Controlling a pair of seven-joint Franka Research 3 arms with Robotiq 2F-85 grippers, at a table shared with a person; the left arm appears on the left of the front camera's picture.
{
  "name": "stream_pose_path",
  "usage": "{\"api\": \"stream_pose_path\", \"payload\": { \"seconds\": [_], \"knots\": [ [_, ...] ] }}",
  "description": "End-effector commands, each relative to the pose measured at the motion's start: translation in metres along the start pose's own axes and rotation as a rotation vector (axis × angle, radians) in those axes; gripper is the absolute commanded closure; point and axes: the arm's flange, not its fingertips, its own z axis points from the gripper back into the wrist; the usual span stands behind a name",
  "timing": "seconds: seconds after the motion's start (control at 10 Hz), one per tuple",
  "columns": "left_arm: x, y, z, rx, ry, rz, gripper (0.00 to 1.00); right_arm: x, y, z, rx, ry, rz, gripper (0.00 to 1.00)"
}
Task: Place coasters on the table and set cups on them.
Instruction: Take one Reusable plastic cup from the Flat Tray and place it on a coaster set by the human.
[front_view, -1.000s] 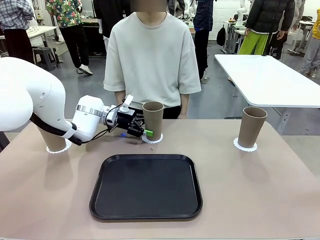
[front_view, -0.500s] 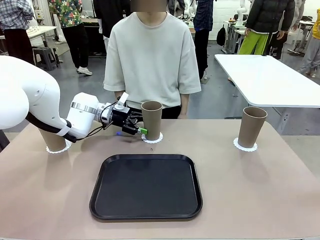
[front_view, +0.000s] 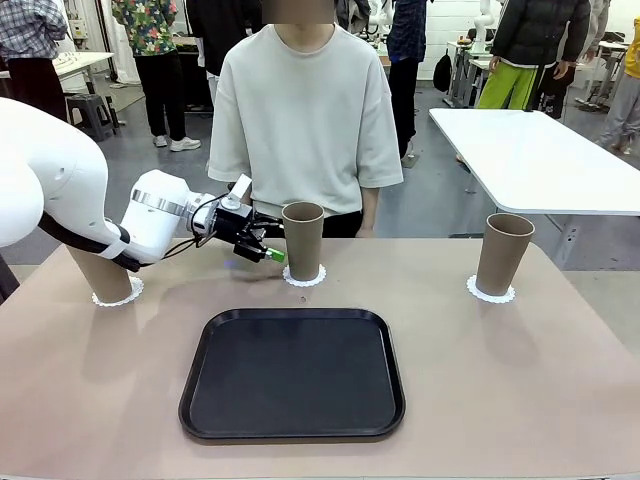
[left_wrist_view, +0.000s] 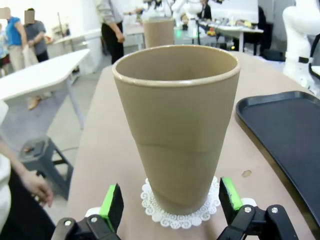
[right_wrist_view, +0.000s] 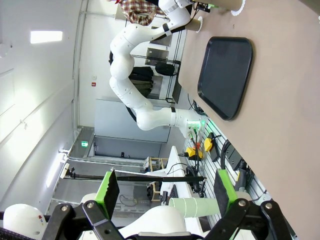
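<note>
Three cups (front_view: 303, 240) counted on the beige table (front_view: 500, 370), each upright on its own white coaster (front_view: 304, 277): one at far left partly behind the white arm, one in the middle in front of the person (front_view: 305, 110), one at far right. One black tray (front_view: 292, 372) lying nearer, between them, apart from all three.

Seen as tall, tapered, matte tan-brown, without handles, all alike. Coasters seen as small round paper discs with scalloped lace edge, slightly wider than the cup base.

Left gripper (front_view: 268, 247) held just beside the middle cup, on its left in the front view, fingers spread apart, nothing clamped. From the left wrist view, that cup (left_wrist_view: 176, 125) stood between and beyond the two green pads (left_wrist_view: 113, 204), not touching them; lace edge of coaster (left_wrist_view: 176, 212) visible clearly, also the hollow inside and a faint ring line around the wall, not readable from the front.

Right gripper (right_wrist_view: 164, 194) with jaws also spread apart, holding nothing; its view rolled sideways, with the tray (right_wrist_view: 226, 75) lying on the table.
</note>
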Motion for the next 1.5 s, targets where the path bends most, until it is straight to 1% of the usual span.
{"api": "stream_pose_path", "payload": {
  "seconds": [0.0, 0.1, 0.2, 0.3, 0.5, 0.6, 0.7, 0.8, 1.0, 1.1, 1.2, 1.3, 1.4],
  "knots": [
    [0.016, -0.013, 0.016, 0.003, 0.108, -0.001, 0.0, -0.001, 0.002, 0.0, 0.005, 0.001, 0.0, 0.0],
    [0.031, -0.016, 0.025, 0.002, 0.189, -0.033, 0.0, -0.001, 0.002, 0.0, 0.005, 0.001, 0.0, 0.0],
    [0.053, -0.024, 0.037, -0.005, 0.307, -0.078, 0.0, -0.001, 0.002, 0.0, 0.005, 0.001, 0.0, 0.0],
    [0.083, -0.032, 0.05, -0.024, 0.415, -0.128, 0.0, -0.001, 0.002, 0.0, 0.005, 0.001, 0.0, 0.0],
    [0.146, -0.058, 0.067, -0.049, 0.566, -0.208, 0.0, -0.001, 0.002, 0.0, 0.005, 0.001, 0.0, 0.0],
    [0.177, -0.072, 0.076, -0.036, 0.645, -0.223, 0.0, -0.001, 0.002, 0.0, 0.005, 0.001, 0.0, 0.0],
    [0.205, -0.082, 0.086, -0.031, 0.702, -0.241, 0.0, -0.001, 0.002, 0.0, 0.005, 0.001, 0.0, 0.0],
    [0.226, -0.098, 0.096, -0.008, 0.774, -0.252, 0.0, -0.001, 0.002, 0.0, 0.005, 0.001, 0.0, 0.0],
    [0.25, -0.133, 0.116, -0.022, 0.95, -0.234, 0.0, -0.001, 0.002, 0.0, 0.005, 0.001, 0.0, 0.0],
    [0.259, -0.149, 0.124, -0.024, 0.986, -0.208, 0.0, -0.001, 0.002, 0.0, 0.005, 0.001, 0.0, 0.0],
    [0.26, -0.175, 0.128, -0.031, 1.013, -0.175, 0.0, -0.001, 0.002, 0.0, 0.005, 0.001, 0.0, 0.0],
    [0.267, -0.193, 0.133, -0.055, 1.024, -0.154, 0.0, -0.001, 0.002, 0.0, 0.005, 0.001, 0.0, 0.0],
    [0.274, -0.206, 0.135, -0.068, 1.001, -0.147, 0.0, -0.001, 0.002, 0.0, 0.005, 0.001, 0.0, 0.0]
  ]
}}
